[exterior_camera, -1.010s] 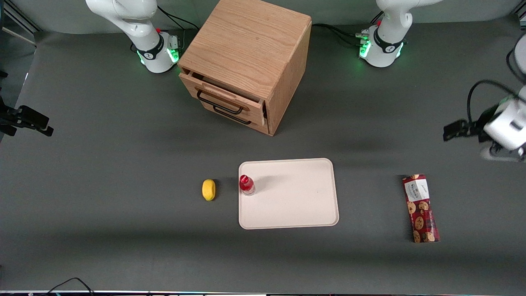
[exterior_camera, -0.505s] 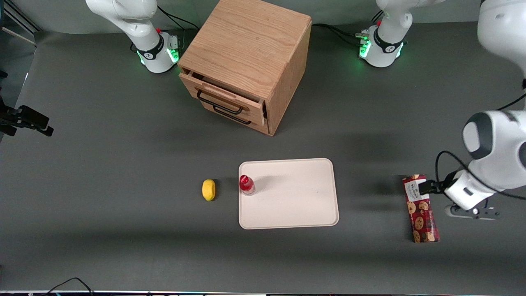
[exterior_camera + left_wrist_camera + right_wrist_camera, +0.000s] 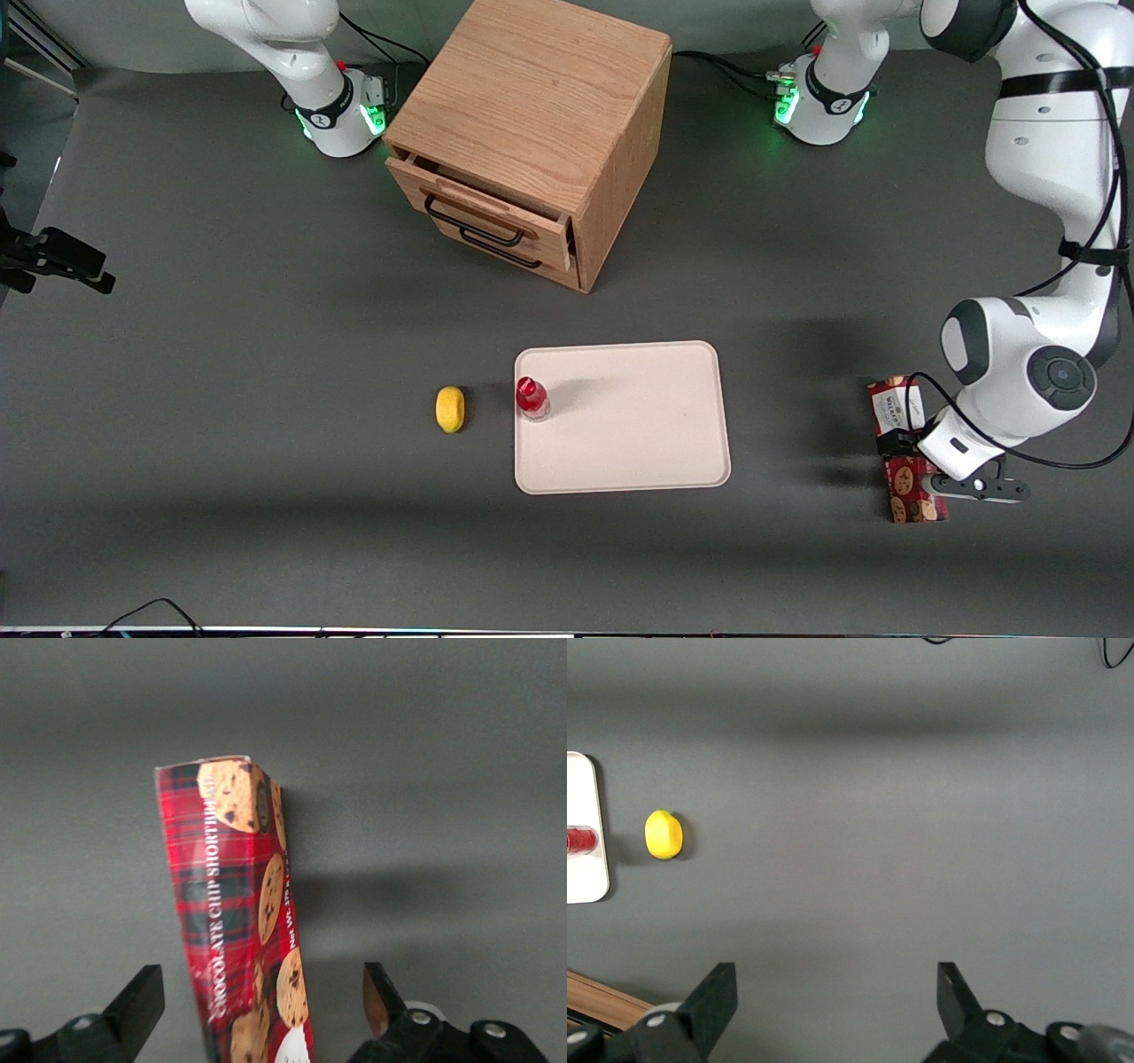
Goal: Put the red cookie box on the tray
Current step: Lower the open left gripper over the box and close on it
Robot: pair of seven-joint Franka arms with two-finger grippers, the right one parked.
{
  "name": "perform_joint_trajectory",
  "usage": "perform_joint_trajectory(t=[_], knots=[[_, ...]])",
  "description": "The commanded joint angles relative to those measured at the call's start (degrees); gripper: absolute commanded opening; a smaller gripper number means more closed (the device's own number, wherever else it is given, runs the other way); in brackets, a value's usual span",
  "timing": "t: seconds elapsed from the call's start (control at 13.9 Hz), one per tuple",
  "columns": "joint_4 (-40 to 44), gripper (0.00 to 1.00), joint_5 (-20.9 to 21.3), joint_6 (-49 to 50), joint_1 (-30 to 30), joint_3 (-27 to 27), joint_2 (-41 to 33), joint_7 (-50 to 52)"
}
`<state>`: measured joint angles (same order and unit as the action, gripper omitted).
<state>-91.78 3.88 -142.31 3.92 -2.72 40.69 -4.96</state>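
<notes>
Lemon [image 3: 450, 408]: a small yellow fruit is seen on the dark table [image 3: 221, 372], just beside the tray's short edge that faces the parked arm's end.
Bottle [image 3: 531, 398]: a small red-capped bottle is stood upright on the tray, at that same short edge.
Tray [image 3: 638, 425]: most of its pale surface is left bare, so room for the box is judged ample; only the bottle's end is to be avoided.
Cabinet [image 3: 532, 133]: a wooden drawer unit is set farther from the front camera than the tray, well off the likely path.
Red cookie box [image 3: 897, 416]: it is laid flat on the table, well apart from the tray, toward the working arm's end.
Gripper [image 3: 261, 1010]: it is held over the box's middle, fingers spread wide to either side of it, nothing grasped.
Progress: nothing is placed yet; closing, lifting, carrying and setting down are all judged to remain.
</notes>
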Motion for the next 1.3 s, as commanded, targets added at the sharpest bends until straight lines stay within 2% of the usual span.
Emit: perform_joint_trajectory(t=[0.0, 0.29, 0.36, 0.72, 1.08, 1.23], knots=[[-0.6, 0.90, -0.3, -5.2, -1.3, 2.1, 2.8, -0.5], [-0.6, 0.04, -0.5, -5.1, -1.4, 2.5, 3.3, -0.1], [-0.5, 0.00, -0.5, -4.8, -1.5, 2.5, 3.3, -0.2], [1.5, 0.00, -0.9, 1.9, -2.0, 2.4, 2.2, 0.4], [10.5, 0.00, -2.1, 22.5, -2.8, 0.9, -2.0, 0.5], [14.1, 0.00, -2.3, 29.6, -2.9, -2.0, -3.8, 1.7]])
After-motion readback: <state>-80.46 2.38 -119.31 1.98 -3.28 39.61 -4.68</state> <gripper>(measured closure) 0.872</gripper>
